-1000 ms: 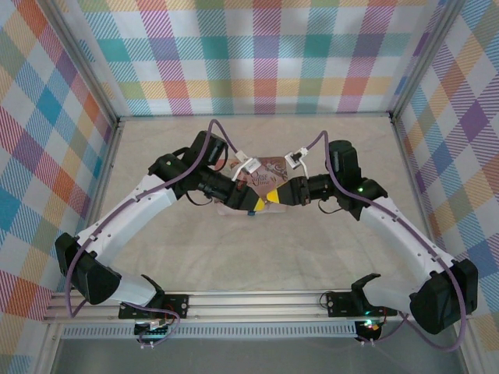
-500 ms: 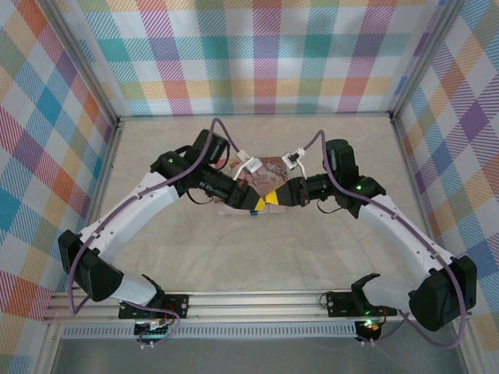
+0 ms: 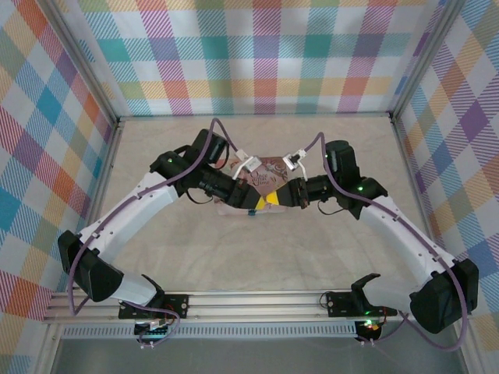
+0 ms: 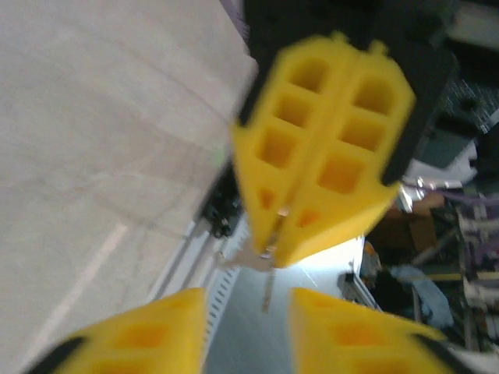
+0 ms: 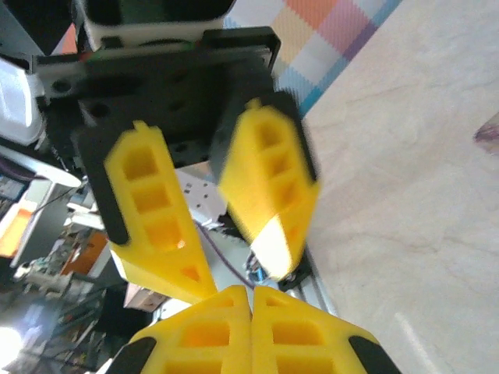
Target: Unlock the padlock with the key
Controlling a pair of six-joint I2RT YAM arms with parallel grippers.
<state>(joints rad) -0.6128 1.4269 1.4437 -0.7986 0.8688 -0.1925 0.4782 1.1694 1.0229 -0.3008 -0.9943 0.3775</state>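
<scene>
Seeing matt yellow moulded plastic on the fingers (image 4: 327, 210); glinting thinly, probably bare metal, at the blurred key (image 4: 268, 284); reading smooth, matt and faintly veined across the table (image 4: 93, 156); showing dull brushed aluminium along the frame (image 3: 257, 300).

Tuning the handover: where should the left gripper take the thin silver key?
Probably the thin silver key's bare end, sticking out past the right gripper's shut yellow fingers. Come head-on from opposite; the left gripper's open fingers flank it.
</scene>
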